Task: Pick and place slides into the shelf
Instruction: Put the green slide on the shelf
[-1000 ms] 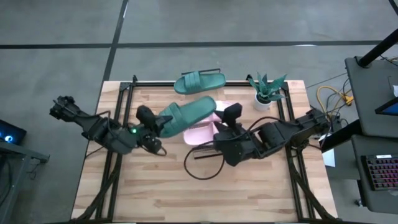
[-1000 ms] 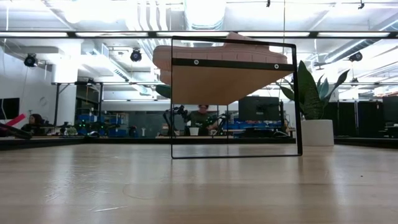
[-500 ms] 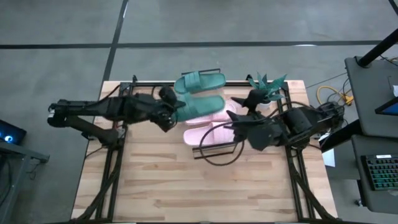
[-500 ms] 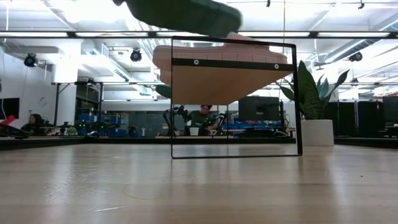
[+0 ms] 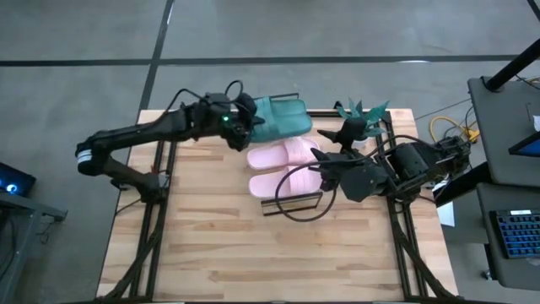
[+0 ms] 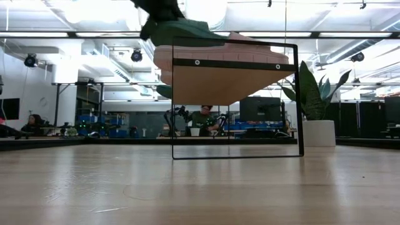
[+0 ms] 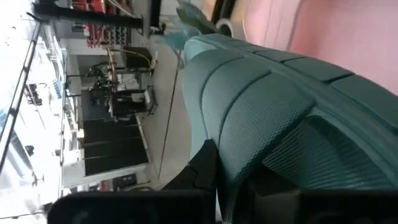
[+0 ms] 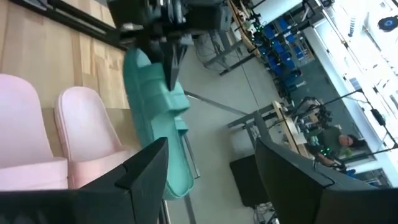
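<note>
On the wooden bench [image 5: 211, 253] stands the shelf [image 6: 234, 78], a light-wood plank on a thin black wire frame, near the far edge. Two pale pink slides [image 5: 287, 169] lie side by side on its top, and one teal slide [image 5: 291, 110] lies beyond them at the far side. A small potted plant [image 5: 361, 122] stands at the far right corner of the bench, just beside the right arm. A black cable on the right arm loops in the air above the near right part of the shelf. The left end effector [image 5: 239, 125] is stretched over the far left part of the shelf; its fingers are closed tight on one end of the second teal slide [image 5: 270, 127], which lies over the shelf top, close to the other teal one. In the low view this slide [image 6: 184, 30] is seen just above the pink ones. The right end effector [image 5: 325, 160] hovers at the right end of the pink slides with its fingers [image 8: 146, 165] spread partly apart, holding nothing.
</note>
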Motion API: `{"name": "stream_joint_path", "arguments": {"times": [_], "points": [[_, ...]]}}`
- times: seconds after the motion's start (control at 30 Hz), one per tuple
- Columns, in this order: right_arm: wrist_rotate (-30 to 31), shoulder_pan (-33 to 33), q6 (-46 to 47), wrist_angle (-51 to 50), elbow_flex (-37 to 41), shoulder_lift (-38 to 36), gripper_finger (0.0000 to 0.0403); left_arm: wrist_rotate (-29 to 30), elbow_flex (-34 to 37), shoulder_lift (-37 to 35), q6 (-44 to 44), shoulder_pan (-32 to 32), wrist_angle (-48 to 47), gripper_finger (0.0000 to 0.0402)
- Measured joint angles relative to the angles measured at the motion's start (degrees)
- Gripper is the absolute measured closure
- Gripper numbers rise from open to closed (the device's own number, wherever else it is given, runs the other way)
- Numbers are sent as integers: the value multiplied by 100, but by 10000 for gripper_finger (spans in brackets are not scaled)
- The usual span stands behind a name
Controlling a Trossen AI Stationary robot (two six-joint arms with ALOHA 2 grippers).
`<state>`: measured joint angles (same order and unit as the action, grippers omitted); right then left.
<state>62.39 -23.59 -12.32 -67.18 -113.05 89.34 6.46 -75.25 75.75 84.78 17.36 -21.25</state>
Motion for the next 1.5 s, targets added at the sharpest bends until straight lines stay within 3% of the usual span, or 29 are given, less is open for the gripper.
{"name": "stream_joint_path", "arguments": {"times": [0.3, 0.73, 1.27, 1.5], "points": [[4, 0, 227, -15, 4, 0, 172, -311, -2, 525, 123, 519, 14, 402], [15, 0, 179, -20, 4, 0, 172, -627, 34, 794, 106, 645, 191, 402], [7, 0, 179, -42, 102, 0, 172, -50, 32, 1068, 209, 689, -204, 401], [8, 0, 127, -41, 273, -2, 172, 33, 39, 1079, -205, 685, -359, 340]]}}
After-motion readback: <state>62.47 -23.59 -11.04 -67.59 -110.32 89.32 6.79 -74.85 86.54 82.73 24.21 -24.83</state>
